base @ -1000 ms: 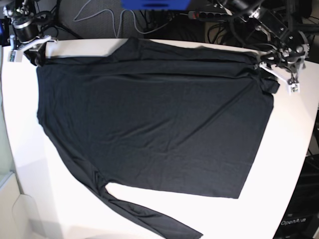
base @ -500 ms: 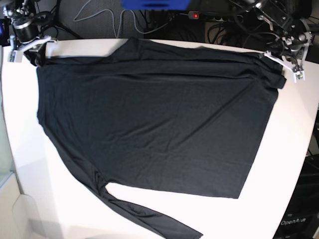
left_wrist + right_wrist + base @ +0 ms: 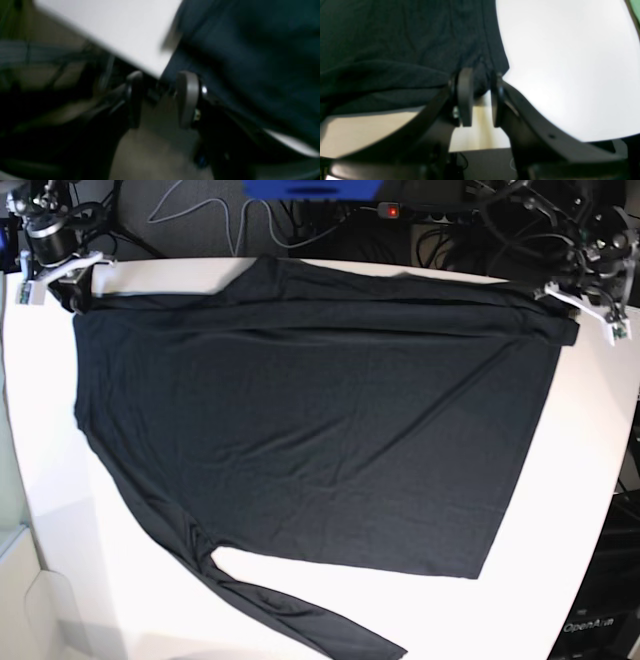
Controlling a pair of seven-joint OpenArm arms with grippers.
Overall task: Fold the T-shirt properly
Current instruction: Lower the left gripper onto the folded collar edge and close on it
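Observation:
The black T-shirt (image 3: 310,420) lies spread flat on the white table (image 3: 575,480), with one long sleeve (image 3: 300,620) trailing toward the front edge. My right gripper (image 3: 72,280) is at the far left corner. In the right wrist view the right gripper (image 3: 481,75) is part open over the corner of the T-shirt (image 3: 395,50). My left gripper (image 3: 585,313) is at the far right corner, where the shirt's edge runs taut to it. The left wrist view is blurred: the left gripper (image 3: 161,80) is at the table's edge, with the T-shirt (image 3: 250,50) against its right finger (image 3: 187,100).
Cables and a power strip (image 3: 400,210) lie behind the table's far edge. A black case (image 3: 600,620) stands off the front right corner. The table's bare white surface borders the shirt on the left, right and front.
My left gripper has narrowed and moved right toward the table's edge, drawing the bunched far right corner out straight. The right gripper has stayed put.

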